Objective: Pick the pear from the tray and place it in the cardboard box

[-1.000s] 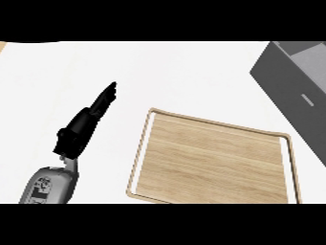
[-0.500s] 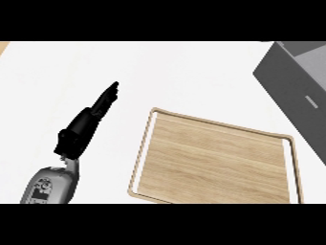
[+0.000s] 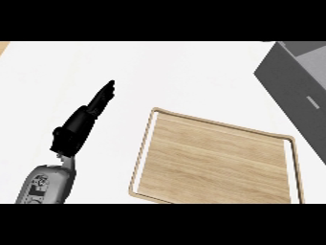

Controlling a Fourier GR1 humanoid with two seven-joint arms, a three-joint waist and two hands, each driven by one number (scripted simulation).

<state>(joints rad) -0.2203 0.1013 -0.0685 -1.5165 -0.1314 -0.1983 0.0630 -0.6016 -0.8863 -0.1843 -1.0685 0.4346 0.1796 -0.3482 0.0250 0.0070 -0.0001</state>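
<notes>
Left hand just sits on the white counter, fingers straight and pressed together, beside the wooden tray. Grey box at far right.

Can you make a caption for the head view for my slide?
Left hand open beside a wooden tray; grey box at right.

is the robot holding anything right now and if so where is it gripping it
Nothing is held. The left hand shows straight fingers over bare counter, left of the wooden tray. The right hand is out of view, and no pear shows.
</notes>
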